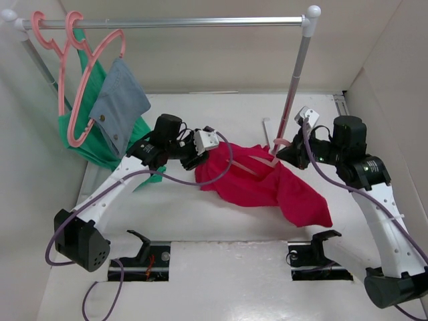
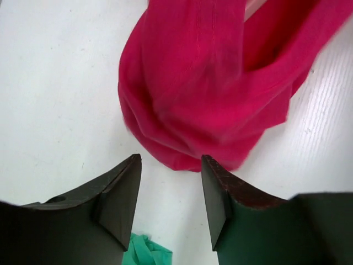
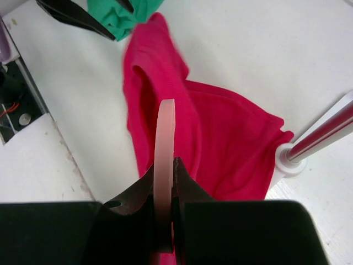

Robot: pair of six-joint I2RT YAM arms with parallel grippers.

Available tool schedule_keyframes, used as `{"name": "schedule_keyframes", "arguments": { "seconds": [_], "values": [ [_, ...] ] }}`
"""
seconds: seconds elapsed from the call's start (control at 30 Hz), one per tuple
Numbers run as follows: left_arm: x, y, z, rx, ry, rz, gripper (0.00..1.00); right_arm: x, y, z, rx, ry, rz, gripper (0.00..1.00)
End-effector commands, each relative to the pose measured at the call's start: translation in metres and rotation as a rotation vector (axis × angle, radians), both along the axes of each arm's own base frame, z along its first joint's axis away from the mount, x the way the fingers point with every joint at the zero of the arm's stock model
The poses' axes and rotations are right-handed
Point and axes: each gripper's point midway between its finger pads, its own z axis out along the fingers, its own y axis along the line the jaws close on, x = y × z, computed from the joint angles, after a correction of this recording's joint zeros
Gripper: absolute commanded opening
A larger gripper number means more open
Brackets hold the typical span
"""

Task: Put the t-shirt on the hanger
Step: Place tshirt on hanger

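We find the t-shirt [image 1: 267,184] crumpled mid-bench [image 1: 200,221], its far edge near the rack post [image 1: 297,87], the hanger [image 3: 164,138] partly inside it. Right end effector [image 3: 165,171] clamped on the hanger; left end effector [image 2: 170,165] jaws apart, empty, just short of the t-shirt's left fold

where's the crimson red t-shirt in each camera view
Top external: plain crimson-red cloth t-shirt crumpled at picture centre.
Left wrist: t-shirt fills the upper middle.
Right wrist: t-shirt at centre, behind the thin salmon-pink plastic hanger.
Shared landmark: green cloth garment, left in top external, bottom edge in left wrist, top edge in right wrist.
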Motion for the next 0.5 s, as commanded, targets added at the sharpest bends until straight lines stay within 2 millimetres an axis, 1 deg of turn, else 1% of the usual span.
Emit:
{"name": "schedule_keyframes", "arguments": {
  "seconds": [0.0,0.07,0.1,0.13,0.17,0.2,0.23,0.27,0.3,0.33,0.37,0.4,0.43,0.47],
  "values": [
    [-0.001,-0.006,0.039,-0.058,-0.044,-0.039,0.45,-0.002,0.004,0.014,0.01,-0.041,0.057,0.0],
    [-0.005,-0.009,0.048,-0.075,-0.041,-0.06,0.45,-0.002,0.007,0.015,0.017,-0.054,0.074,0.0],
    [-0.009,-0.012,0.054,-0.081,-0.048,-0.083,0.48,0.002,0.008,0.014,0.016,-0.051,0.074,0.0],
    [-0.014,-0.014,0.052,-0.081,-0.026,-0.111,0.52,0.0,0.011,0.017,0.029,-0.059,0.096,0.0],
    [-0.018,-0.015,0.054,-0.079,-0.028,-0.135,0.56,0.001,0.015,0.015,0.033,-0.049,0.107,0.0],
    [-0.027,-0.019,0.057,-0.077,-0.029,-0.192,0.65,0.003,0.02,0.017,0.049,-0.045,0.12,0.0],
    [-0.033,-0.024,0.057,-0.083,-0.025,-0.218,0.66,0.006,0.029,0.018,0.058,-0.053,0.145,0.0],
    [-0.038,-0.027,0.06,-0.089,-0.02,-0.238,0.7,0.005,0.029,0.018,0.063,-0.044,0.142,0.0],
    [-0.047,-0.035,0.061,-0.098,-0.015,-0.274,0.71,0.005,0.042,0.02,0.078,-0.044,0.178,0.0],
    [-0.054,-0.039,0.064,-0.109,-0.018,-0.3,0.75,0.006,0.05,0.019,0.081,-0.044,0.193,0.0],
    [-0.057,-0.046,0.069,-0.126,-0.036,-0.328,0.75,0.007,0.057,0.021,0.083,-0.051,0.203,0.0],
    [-0.062,-0.052,0.074,-0.139,-0.059,-0.352,0.75,0.0,0.072,0.02,0.09,-0.044,0.255,0.0],
    [-0.071,-0.062,0.078,-0.157,-0.056,-0.376,0.75,0.007,0.083,0.026,0.099,-0.056,0.265,0.0],
    [-0.072,-0.067,0.083,-0.177,-0.059,-0.377,0.75,0.007,0.091,0.027,0.102,-0.059,0.288,0.0]
  ]
}}
